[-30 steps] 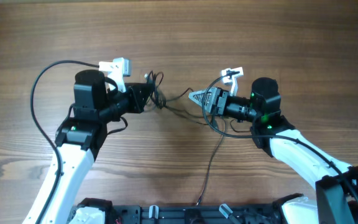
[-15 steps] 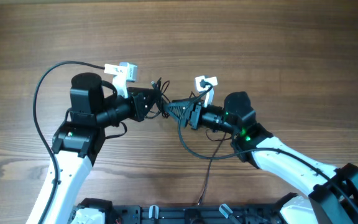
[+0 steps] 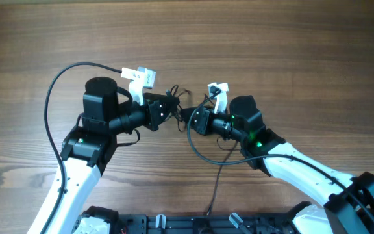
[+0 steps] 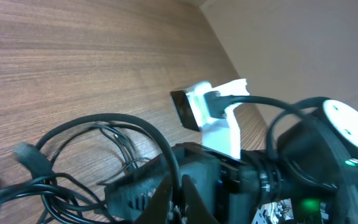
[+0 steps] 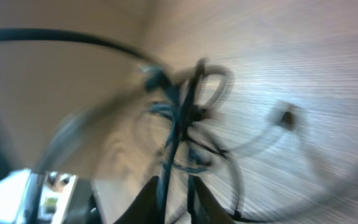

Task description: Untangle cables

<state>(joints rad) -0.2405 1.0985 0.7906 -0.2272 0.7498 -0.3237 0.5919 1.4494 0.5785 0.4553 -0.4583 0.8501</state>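
Observation:
The cables (image 3: 176, 103) form a small dark tangle of thin black wires between my two grippers, just above mid-table. My left gripper (image 3: 169, 112) comes in from the left and is shut on a strand of the tangle. In the left wrist view its jaws (image 4: 180, 190) pinch one wire, and loose loops (image 4: 98, 134) spread to the left over the wood. My right gripper (image 3: 189, 117) faces it from the right, almost touching. The right wrist view is blurred, with the jaws (image 5: 174, 200) narrow on strands that run up into the knot (image 5: 185, 124).
One long thin strand (image 3: 211, 185) loops under the right gripper and trails to the near table edge. The left arm's thick cord (image 3: 52, 107) arcs out to the left. White camera mounts (image 3: 139, 77) stick up from both wrists. Bare wood table (image 3: 291, 52) lies all around.
My right gripper has swung left, close to the left gripper, and its jaws have closed from wide open onto the strands. The left arm has shifted slightly right, still gripping.

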